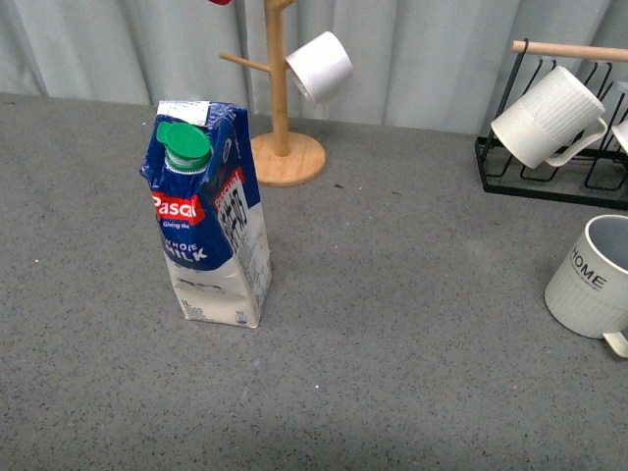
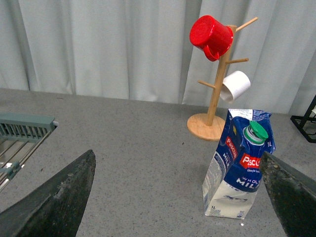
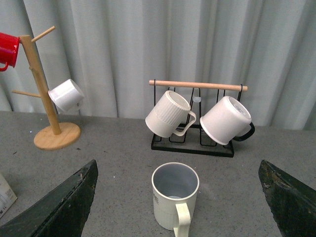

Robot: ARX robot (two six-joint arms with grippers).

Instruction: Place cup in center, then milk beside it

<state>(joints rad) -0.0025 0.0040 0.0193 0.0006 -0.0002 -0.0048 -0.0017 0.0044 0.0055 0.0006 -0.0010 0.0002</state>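
Nearest the wrist cameras, the left jaws and the right jaws are held wide apart, empty. The counter is bare at its center. The milk is stood upright left of that, ahead of the left jaws but off to one side. The cup is set upright near the right edge — squarely ahead of the right jaws, handle toward them, so that arm is judged nearer. In the front view its handle is cut off, and neither arm is shown.
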